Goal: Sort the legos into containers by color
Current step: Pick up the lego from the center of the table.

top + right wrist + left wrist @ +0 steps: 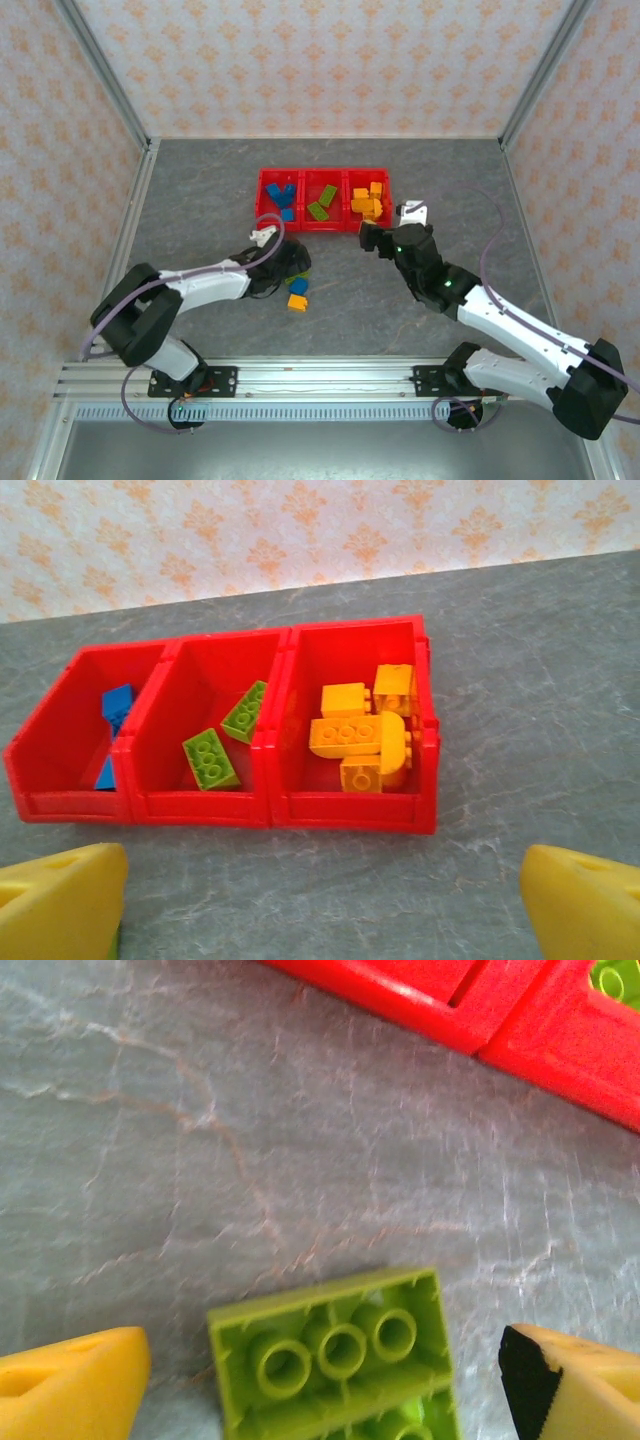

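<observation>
The containers [325, 228] are three joined red bins. Blue legos [281, 196] lie in the left bin, green ones [322, 203] in the middle, orange ones [368, 203] in the right. My left gripper [290, 264] hovers low over loose legos in front of the tray. In the left wrist view, a lime brick [335, 1355] lies studs-down on the table between the open fingers [70, 1385] of the left gripper [325, 1390]. A blue brick [298, 288] and an orange brick [297, 303] lie beside it. My right gripper [368, 240] stands open before the orange bin [345, 808], holding nothing.
The tray's red front wall [440, 1010] runs just beyond the lime brick. Grey table stretches to both sides of the tray, bounded by papered walls. The right gripper [320, 910] has bare table under it.
</observation>
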Controlling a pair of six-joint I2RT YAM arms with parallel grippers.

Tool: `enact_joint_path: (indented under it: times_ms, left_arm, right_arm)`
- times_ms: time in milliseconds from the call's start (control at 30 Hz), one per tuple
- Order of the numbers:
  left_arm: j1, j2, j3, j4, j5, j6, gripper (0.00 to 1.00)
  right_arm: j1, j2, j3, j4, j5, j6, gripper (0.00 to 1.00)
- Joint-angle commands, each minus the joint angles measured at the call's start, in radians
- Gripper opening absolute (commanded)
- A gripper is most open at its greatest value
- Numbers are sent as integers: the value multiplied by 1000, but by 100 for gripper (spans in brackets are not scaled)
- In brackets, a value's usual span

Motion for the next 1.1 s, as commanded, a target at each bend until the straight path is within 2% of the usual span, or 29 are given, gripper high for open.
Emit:
enact_joint_path:
  times_ms: [0, 133, 300, 833, 1067]
  left_arm:
    - [-11, 73, 91, -100, -78, -39, 91]
    - [-22, 137, 159, -130, -126, -46, 87]
    - [-62, 181, 187, -147, -179, -103, 86]
    - [-91, 317, 305, -234, -191, -40, 81]
    - [-92, 341, 331, -253, -187, 9, 68]
  right_arm:
    - [-3, -14, -12, -29, 95, -10, 100]
    - [-3, -15, -20, -40, 118, -14, 100]
    - [-3, -15, -39, -31, 142, -4, 100]
    - [-5, -17, -32, -36, 133, -12, 100]
    - [-4, -17, -32, -36, 140, -14, 100]
